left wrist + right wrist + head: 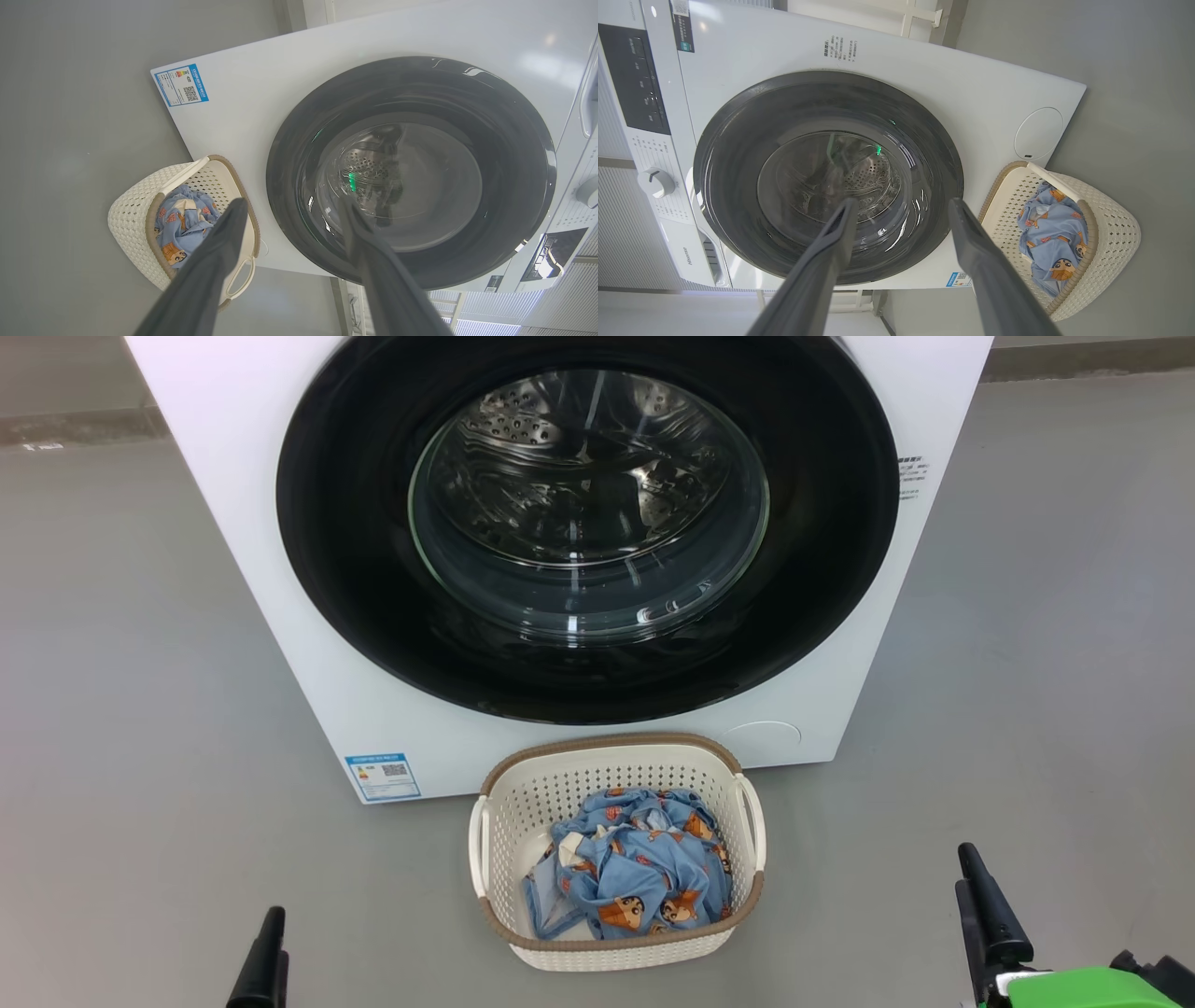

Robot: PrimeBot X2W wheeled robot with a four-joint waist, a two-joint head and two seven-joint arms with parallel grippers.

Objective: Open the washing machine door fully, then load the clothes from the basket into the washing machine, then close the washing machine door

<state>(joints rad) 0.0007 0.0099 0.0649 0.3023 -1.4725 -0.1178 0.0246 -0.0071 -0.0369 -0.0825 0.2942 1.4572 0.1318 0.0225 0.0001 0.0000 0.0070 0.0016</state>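
Note:
The white washing machine (233,523) stands in front of me with its round washing machine door (355,523) flush against the front; the steel drum shows through the glass. On the floor just before it sits the cream basket (616,744) holding the light blue printed clothes (635,877). My left gripper (268,952) hangs low at the left and my right gripper (976,896) low at the right, both well short of the basket. In the wrist views the left gripper (293,203) and right gripper (902,201) are open and hold nothing, each pointing at the door.
Grey floor (121,709) spreads wide on both sides of the machine and basket. A blue label (383,777) marks the machine's lower left corner, and a round service cover (1038,133) the lower right. The control panel with its knob (656,182) runs along the machine's top.

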